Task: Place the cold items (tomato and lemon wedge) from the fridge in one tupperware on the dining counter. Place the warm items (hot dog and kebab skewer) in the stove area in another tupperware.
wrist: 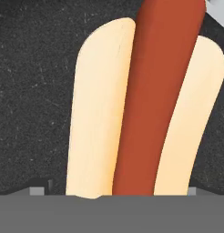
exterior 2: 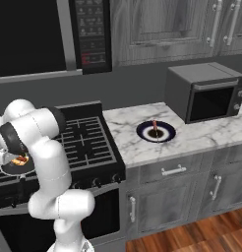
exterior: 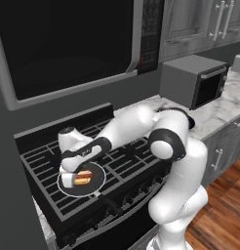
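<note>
The hot dog (wrist: 150, 100), a red-brown sausage in a pale bun, lies in a dark round pan (exterior: 94, 172) on the front left burner of the stove area (exterior: 131, 163). My gripper (exterior: 77, 179) is low over the pan. It is open, with one dark fingertip (wrist: 39, 189) on each side of the bun and not touching it. From the right base view the hot dog (exterior 2: 19, 160) peeks out behind my arm. The kebab skewer (exterior 2: 155, 128) rests on a dark blue plate (exterior 2: 165, 135) on the marble counter right of the stove.
A grey toaster oven (exterior 2: 206, 91) stands on the counter at the right. A large built-in microwave (exterior: 68, 39) hangs low over the stove. Grey upper cabinets (exterior 2: 167, 24) line the wall, and drawers sit under the counter (exterior 2: 137, 147).
</note>
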Available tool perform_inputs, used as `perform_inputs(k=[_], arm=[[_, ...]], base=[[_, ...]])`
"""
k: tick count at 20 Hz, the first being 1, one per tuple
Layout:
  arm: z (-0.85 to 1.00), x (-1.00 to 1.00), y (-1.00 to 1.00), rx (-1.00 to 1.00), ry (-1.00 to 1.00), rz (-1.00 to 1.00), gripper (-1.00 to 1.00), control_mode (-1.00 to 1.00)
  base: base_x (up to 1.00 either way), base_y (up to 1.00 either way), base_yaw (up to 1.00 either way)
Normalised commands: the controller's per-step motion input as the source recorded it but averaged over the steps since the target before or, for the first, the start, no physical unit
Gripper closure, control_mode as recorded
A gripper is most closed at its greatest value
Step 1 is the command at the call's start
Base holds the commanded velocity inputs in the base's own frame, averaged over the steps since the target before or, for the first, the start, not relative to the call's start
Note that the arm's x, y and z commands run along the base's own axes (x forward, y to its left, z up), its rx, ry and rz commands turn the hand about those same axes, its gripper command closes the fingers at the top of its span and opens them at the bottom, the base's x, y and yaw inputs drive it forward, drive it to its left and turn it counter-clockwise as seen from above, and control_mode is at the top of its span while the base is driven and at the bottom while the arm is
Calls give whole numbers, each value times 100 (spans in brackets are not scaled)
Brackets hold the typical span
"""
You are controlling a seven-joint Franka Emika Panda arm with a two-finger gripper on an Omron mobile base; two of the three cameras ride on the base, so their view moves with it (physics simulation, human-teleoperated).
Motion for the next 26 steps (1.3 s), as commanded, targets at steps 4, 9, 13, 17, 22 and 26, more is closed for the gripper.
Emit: perform_inputs(k=[4,9,13,17,22,26], arm=[[-100,-18,-30,-12,-1,0,-100,-100],[-100,-76,-71,-6,0,-8,-100,-100],[-100,-100,-94,-1,-12,-18,100,-100],[-100,-96,-100,0,-31,-14,100,-100],[-35,-73,-91,2,-24,-2,100,-100],[70,-29,-80,17,-1,0,100,-100]], base=[[0,0,0],[0,0,0],[0,0,0],[0,0,0],[0,0,0],[0,0,0]])
